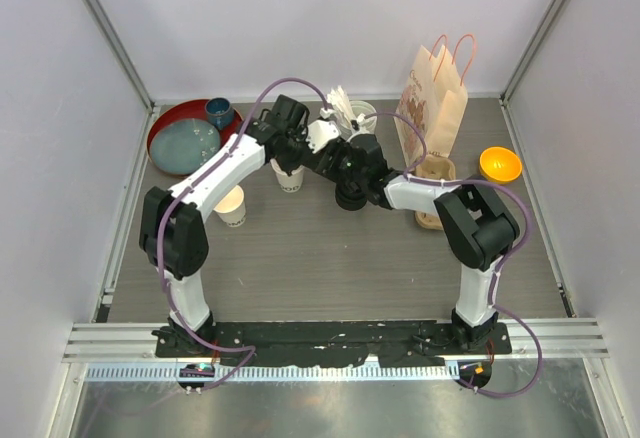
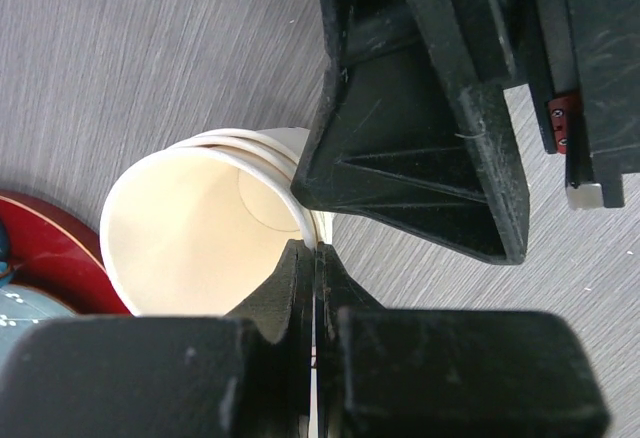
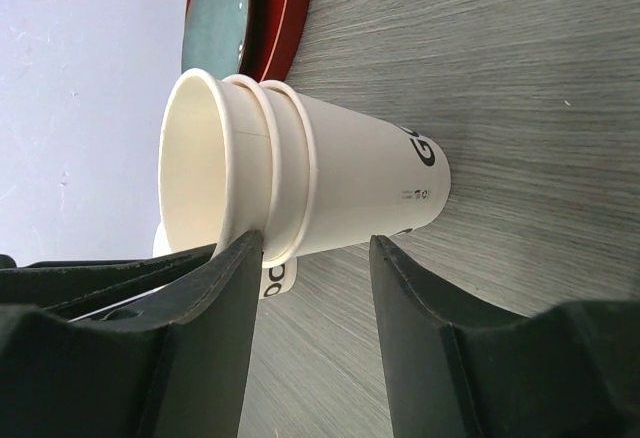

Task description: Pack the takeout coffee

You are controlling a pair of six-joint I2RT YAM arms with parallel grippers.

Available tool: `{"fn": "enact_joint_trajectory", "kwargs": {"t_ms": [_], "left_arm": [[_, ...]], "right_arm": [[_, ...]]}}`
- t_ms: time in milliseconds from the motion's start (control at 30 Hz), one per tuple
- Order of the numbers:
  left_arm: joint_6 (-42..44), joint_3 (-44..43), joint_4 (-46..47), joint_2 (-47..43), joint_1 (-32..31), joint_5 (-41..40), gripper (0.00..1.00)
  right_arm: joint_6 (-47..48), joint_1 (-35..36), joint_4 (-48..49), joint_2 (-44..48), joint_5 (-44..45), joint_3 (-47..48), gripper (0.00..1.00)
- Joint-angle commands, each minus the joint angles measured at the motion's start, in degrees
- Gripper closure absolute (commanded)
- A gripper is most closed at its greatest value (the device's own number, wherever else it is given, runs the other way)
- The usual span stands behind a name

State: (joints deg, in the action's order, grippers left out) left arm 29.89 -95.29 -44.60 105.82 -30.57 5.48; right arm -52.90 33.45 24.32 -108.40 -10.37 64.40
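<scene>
A stack of nested white paper cups (image 1: 289, 178) with dark print stands upright mid-table. My left gripper (image 2: 315, 248) is shut on the rim wall of the innermost cup (image 2: 200, 228), one finger inside and one outside. My right gripper (image 3: 318, 243) is open beside the same stack (image 3: 320, 173). Its left fingertip (image 3: 250, 253) touches the rims, and the other finger is clear of the cups. A single white cup (image 1: 231, 206) stands to the left, and shows behind the stack (image 3: 275, 280) in the right wrist view. A black round shape (image 1: 350, 198) below my right arm looks like lids.
A red tray (image 1: 165, 123) with a blue plate and cup lies at the back left. A white holder of sticks (image 1: 352, 113), a paper bag (image 1: 438, 98), a tan pulp carrier (image 1: 436, 173) and an orange bowl (image 1: 500, 164) stand at the back right.
</scene>
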Motion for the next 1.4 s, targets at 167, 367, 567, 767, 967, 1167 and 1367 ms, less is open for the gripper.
{"fn": "enact_joint_trajectory", "kwargs": {"t_ms": [167,367,567,767,967,1167,1367], "left_arm": [[-2.38,2.21,5.75,-6.41,-0.55,2.7,1.0],[-2.29,3.35,8.3,-9.57,-0.55,1.12,1.0],[-0.89,1.07,6.37,-10.28,-0.55,-0.89,1.0],[-0.27,-5.17,1.36,-10.63,-0.55,-4.85,1.0],[0.08,-8.16,-1.28,-12.48,-0.55,-8.37,1.0],[-1.94,-12.47,-9.71,-16.68,-1.07,-3.91,1.0],[-0.27,0.52,-13.76,-24.16,-8.45,-2.84,1.0]], "right_arm": [[-1.5,0.03,2.93,-1.81,-0.27,2.05,0.48],[-0.27,0.12,1.79,-0.5,0.79,1.6,0.48],[1.66,0.12,-0.14,1.52,1.67,1.87,0.48],[4.21,0.12,-2.87,3.28,2.46,3.79,0.47],[7.37,0.12,-5.42,6.26,2.99,5.64,0.46],[15.09,-0.58,-13.05,12.76,3.16,6.53,0.43],[22.05,-4.35,-21.76,25.92,6.06,0.29,0.4]]}}
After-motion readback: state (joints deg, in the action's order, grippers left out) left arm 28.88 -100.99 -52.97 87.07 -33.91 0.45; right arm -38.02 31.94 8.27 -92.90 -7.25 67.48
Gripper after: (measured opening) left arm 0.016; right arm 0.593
